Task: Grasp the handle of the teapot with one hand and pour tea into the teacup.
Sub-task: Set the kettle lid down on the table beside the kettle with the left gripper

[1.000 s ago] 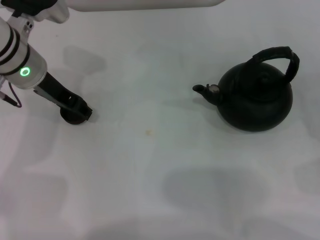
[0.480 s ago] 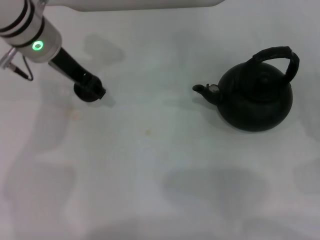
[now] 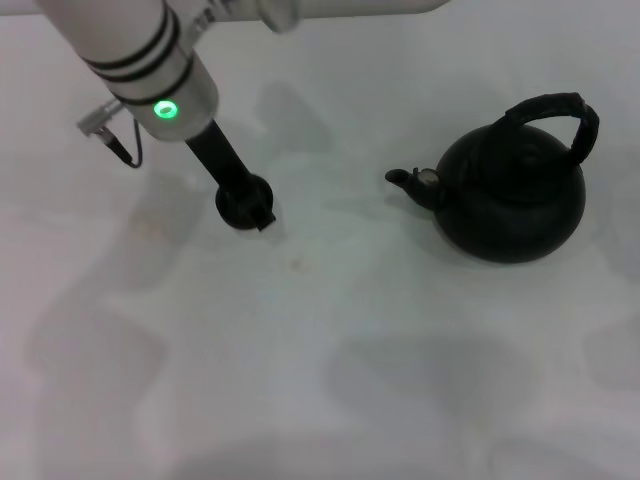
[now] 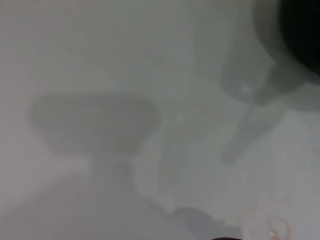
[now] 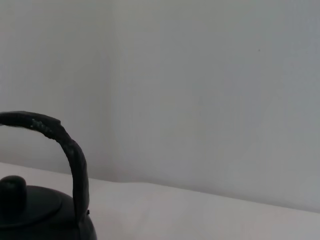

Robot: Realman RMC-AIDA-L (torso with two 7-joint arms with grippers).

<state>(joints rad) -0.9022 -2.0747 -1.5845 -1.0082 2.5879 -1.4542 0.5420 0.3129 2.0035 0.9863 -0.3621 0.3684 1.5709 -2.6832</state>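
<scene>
Now the left gripper (image 3: 247,207) has swung in from the far left toward the teapot (image 3: 512,193) on the right — seemingly carrying the teacup (image 3: 240,203), though its finger state can't be told — nearing pouring range.

On the worktop (image 3: 330,380) before me, the teapot (image 3: 512,196) sits to my right, spout pointing left, its handle (image 3: 556,116) arching over the lid. My left claw (image 3: 245,206) is well apart to its left, at the teacup (image 3: 238,200).
</scene>
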